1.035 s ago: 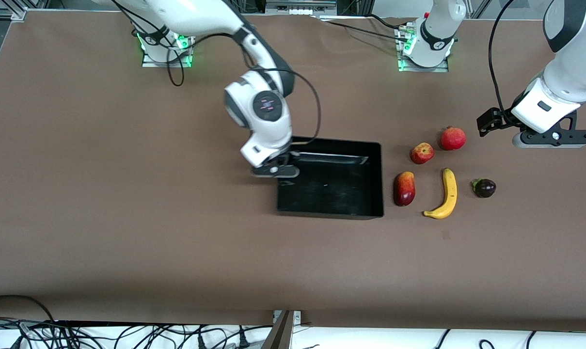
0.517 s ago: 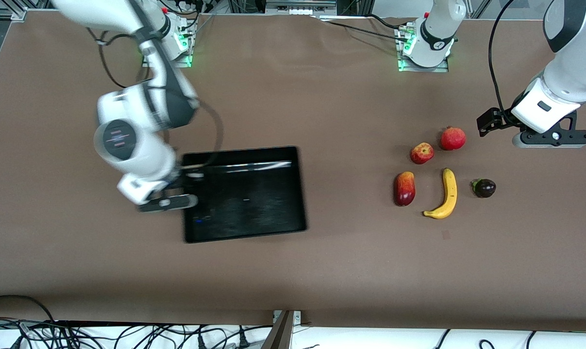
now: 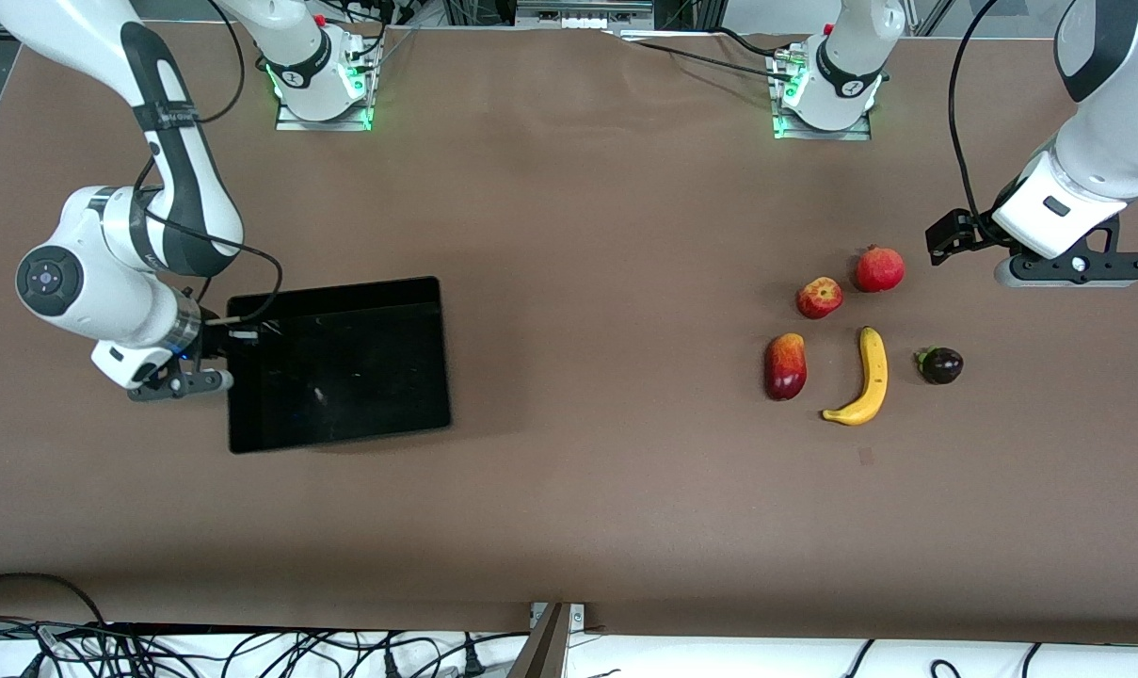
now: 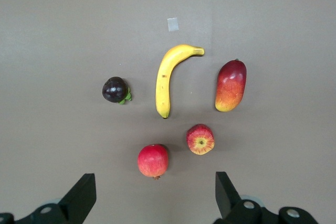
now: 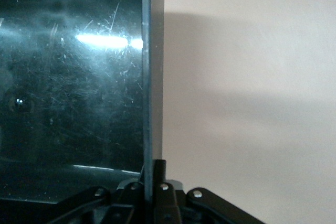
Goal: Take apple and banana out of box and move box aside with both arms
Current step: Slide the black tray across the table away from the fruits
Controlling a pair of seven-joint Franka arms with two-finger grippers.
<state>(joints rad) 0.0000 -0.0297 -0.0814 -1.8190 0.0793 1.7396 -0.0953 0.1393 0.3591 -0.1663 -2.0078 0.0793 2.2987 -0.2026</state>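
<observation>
The black box (image 3: pixel 338 363) lies toward the right arm's end of the table. My right gripper (image 3: pixel 213 363) is shut on the box's end wall (image 5: pixel 152 77), with one finger (image 5: pixel 160 167) on its outer face in the right wrist view. The banana (image 3: pixel 868 379) and the small apple (image 3: pixel 819 298) lie on the table toward the left arm's end. My left gripper (image 4: pixel 154 184) is open and empty, up in the air over the table beside the fruits, and waits. Its view shows the banana (image 4: pixel 169 77) and the apple (image 4: pixel 200 139).
Around the banana lie a red pomegranate (image 3: pixel 879 269), a red-yellow mango (image 3: pixel 785 366) and a dark purple mangosteen (image 3: pixel 941 365). A small pale tape square (image 4: pixel 172 24) is on the brown table (image 3: pixel 606 471). Cables hang at the edge nearest the camera.
My right arm has drawn the box from the middle of the table to the right arm's end, still gripping its wall. The left arm and the fruits have not moved.
</observation>
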